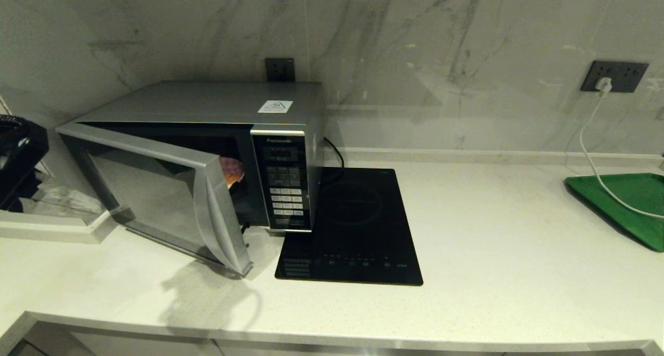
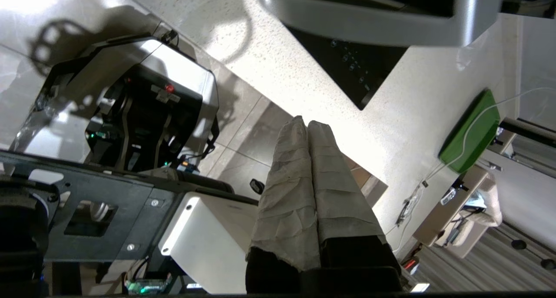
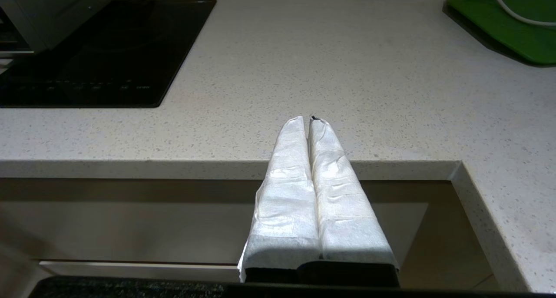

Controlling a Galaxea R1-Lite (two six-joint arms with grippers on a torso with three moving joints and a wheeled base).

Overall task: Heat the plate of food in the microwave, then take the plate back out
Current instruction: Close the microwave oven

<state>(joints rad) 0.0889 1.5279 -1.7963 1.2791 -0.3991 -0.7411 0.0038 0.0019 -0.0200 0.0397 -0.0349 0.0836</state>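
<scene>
Your right hand (image 3: 309,119) hangs above the pale speckled surface (image 3: 347,85) edge, cloth-wrapped fingers pressed together, empty — the left hand (image 2: 307,123) likewise, off the front edge. The round lilac plate of food (image 1: 232,172) sits inside the boxy silver microwave (image 1: 207,153), door half open.

- A flat black induction hob (image 1: 353,226) lies on the pale speckled counter (image 1: 493,252).
- A green tray (image 1: 625,203) sits far to the right, at the counter's edge.
- A white cable (image 1: 591,159) runs from a dark wall socket (image 1: 613,76) across the tray.
- A second dark socket (image 1: 279,69) is on the marble wall.
</scene>
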